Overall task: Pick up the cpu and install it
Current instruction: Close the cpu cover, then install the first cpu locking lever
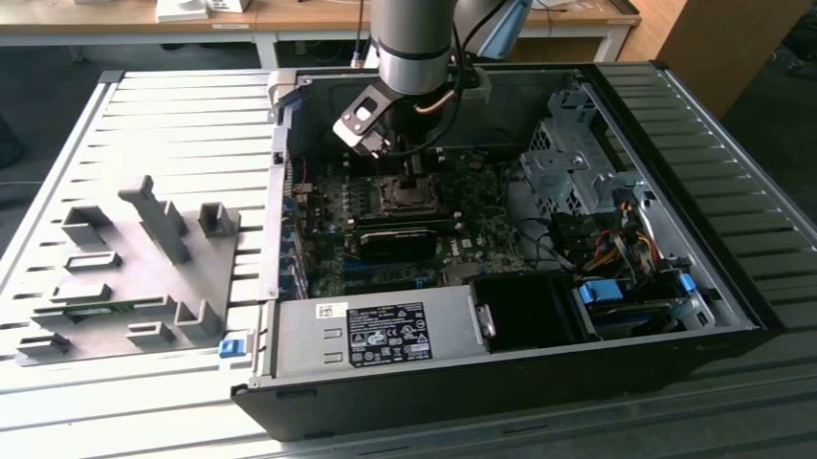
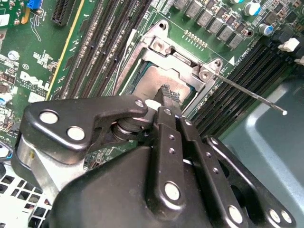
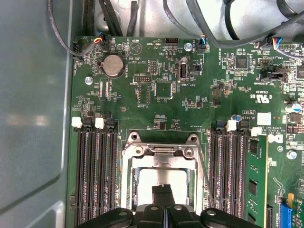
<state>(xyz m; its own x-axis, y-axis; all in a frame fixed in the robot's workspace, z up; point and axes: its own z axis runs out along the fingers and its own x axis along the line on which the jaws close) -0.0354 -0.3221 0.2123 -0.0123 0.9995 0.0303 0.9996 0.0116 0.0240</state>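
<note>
A ribbed grey metal table spans the exterior view, its slats running across; light glares pale along the near edge at the exterior view's left. Behind it stands a wooden desk on white legs with white boxes on top. Beyond lie a dark floor and a wooden cabinet at the exterior view's right.

You got bright glare off ribbed tabletop in exterior view; computer case interior lay shadowed. Both wrist views came evenly lit; in first wrist view cpu top gleamed pale against dark gripper.
</note>
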